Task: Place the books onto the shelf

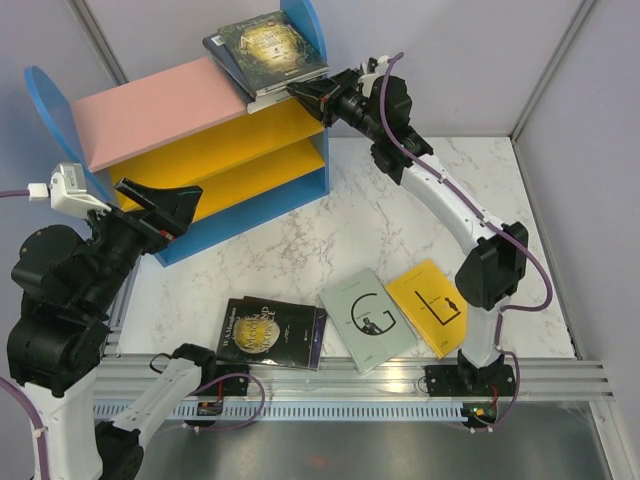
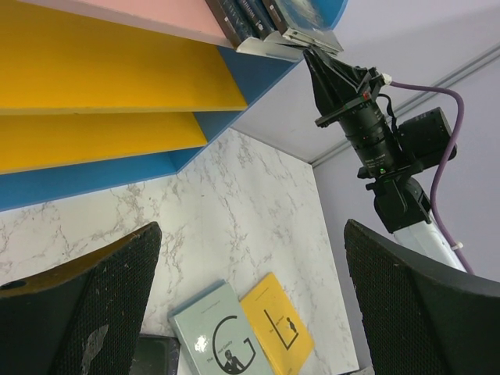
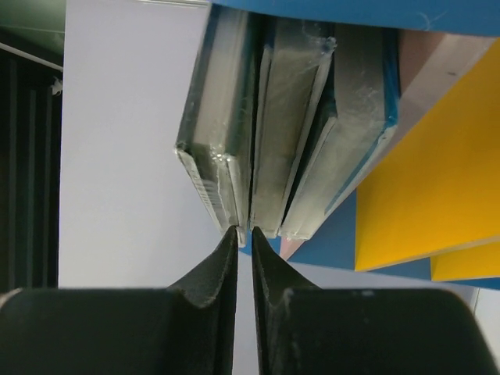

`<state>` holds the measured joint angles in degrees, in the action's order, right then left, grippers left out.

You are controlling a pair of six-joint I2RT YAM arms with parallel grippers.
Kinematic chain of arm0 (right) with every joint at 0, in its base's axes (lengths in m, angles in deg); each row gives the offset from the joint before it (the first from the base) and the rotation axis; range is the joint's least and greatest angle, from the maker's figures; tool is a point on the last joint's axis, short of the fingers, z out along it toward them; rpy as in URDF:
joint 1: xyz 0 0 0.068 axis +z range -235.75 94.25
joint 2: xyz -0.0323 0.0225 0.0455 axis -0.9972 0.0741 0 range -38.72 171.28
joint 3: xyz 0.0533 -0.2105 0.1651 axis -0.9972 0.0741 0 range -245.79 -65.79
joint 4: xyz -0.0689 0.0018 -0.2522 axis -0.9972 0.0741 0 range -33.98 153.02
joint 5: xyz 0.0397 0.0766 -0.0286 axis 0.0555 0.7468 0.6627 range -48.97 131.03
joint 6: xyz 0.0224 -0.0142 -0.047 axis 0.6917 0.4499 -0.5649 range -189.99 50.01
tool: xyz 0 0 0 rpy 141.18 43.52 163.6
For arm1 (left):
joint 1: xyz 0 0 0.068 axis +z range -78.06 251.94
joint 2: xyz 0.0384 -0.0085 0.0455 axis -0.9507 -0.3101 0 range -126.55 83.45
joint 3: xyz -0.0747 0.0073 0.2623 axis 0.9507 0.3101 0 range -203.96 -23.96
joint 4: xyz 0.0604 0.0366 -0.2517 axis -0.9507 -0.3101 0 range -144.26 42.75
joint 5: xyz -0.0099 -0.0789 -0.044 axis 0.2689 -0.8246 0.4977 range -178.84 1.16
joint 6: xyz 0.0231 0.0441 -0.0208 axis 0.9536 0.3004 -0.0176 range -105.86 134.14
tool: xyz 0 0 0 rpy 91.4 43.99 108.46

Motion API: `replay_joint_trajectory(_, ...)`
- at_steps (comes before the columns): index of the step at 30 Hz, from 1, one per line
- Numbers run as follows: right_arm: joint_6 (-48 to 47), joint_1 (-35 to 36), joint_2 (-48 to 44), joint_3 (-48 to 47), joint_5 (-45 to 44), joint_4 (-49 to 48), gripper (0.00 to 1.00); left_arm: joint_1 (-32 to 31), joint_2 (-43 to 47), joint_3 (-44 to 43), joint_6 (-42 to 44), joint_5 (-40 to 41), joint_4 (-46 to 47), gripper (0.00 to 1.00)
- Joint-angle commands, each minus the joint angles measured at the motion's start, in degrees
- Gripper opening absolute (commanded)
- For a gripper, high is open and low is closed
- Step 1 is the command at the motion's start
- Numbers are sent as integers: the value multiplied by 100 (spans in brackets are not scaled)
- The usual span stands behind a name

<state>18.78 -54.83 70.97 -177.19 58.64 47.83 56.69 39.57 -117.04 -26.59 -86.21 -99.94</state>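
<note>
Right gripper [image 3: 243, 234]: fingers pressed together, nothing visible between them; tips at overhanging edge of book stack [image 3: 273, 133], directly ahead, atop shelf [image 1: 150, 115]. Left gripper [image 2: 248, 226]: fingers spread wide, empty. Beyond and between them, flat on marble table [image 2: 234, 195]: grey-blue book [image 2: 215, 336], yellow book [image 2: 275, 328].

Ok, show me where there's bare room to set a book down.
Bare: the left stretch of the pink top board, what shows of both yellow boards, and the marble between shelf and the books lying by the near edge. Crowded: the pink board's right end, where the stack and right gripper sit.
</note>
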Motion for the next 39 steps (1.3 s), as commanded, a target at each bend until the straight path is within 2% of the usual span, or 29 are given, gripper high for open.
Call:
replay_joint_trajectory(1, 96, 29, 254, -321, 15, -245, 14, -5, -77, -202, 276, 88, -49, 100)
replay_joint_trajectory(8, 193, 28, 606, -769, 6, -254, 14, -5, -60, -202, 329, 176, -75, 100)
replay_joint_trajectory(13, 202, 20, 633, -753, 15, -376, 13, -5, -86, -132, 373, 185, -110, 100)
replay_joint_trajectory(16, 141, 20, 371, -393, 94, -859, 14, -14, -68, -9, 364, 141, -145, 100)
replay_joint_trajectory(20, -158, -7, -411, 825, 208, -1281, 16, -5, -51, 254, 347, -113, -172, 100)
replay_joint_trajectory(23, -622, -94, -1316, 1827, 287, -1230, 29, -5, -59, 536, 311, -489, -163, 100)
replay_joint_trajectory(24, -816, -173, -1780, 2067, 348, -977, 41, -13, -103, 728, 311, -631, -154, 100)
replay_joint_trajectory(26, -1402, -252, -2239, 2750, 541, -537, 56, -5, -147, 1009, 303, -1173, -41, 100)
replay_joint_trajectory(27, -1641, -340, -2624, 2972, 620, 31, 67, -5, -182, 1402, 285, -1447, 56, 100)
replay_joint_trajectory(28, -1861, -402, -2819, 3192, 656, 454, 72, -5, -243, 1641, 259, -1746, 179, 100)
replay_joint_trajectory(29, -2116, -454, -2969, 3603, 674, 841, 75, -13, -279, 1896, 189, -2427, 493, 100)
replay_joint_trajectory(30, -2484, -568, -3275, 3816, 674, 1706, 77, -14, -297, 2490, 6, -2774, 696, 100)
replay_joint_trajectory(32, -2820, -657, -3602, 4447, 473, 2415, 79, -48, -323, 3126, -224, -3528, 1135, 100)
replay_joint_trajectory(33, -3109, -709, -3899, 4616, 341, 3045, 80, -162, -314, 3651, -399, -3629, 1460, 100)
replay_joint_trajectory(36, -3436, -710, -4227, 5092, -98, 4171, 82, -548, -305, 4365, -602, -3595, 1813, 100)
replay_joint_trajectory(38, -3664, -710, -4403, 5424, -213, 4787, 82, -838, -462, 4666, -734, -3594, 2226, 100)
replay_joint_trajectory(39, -3717, -710, -4473, 5548, -222, 4930, 82, -1196, -533, 4919, -891, -3586, 2410, 100)
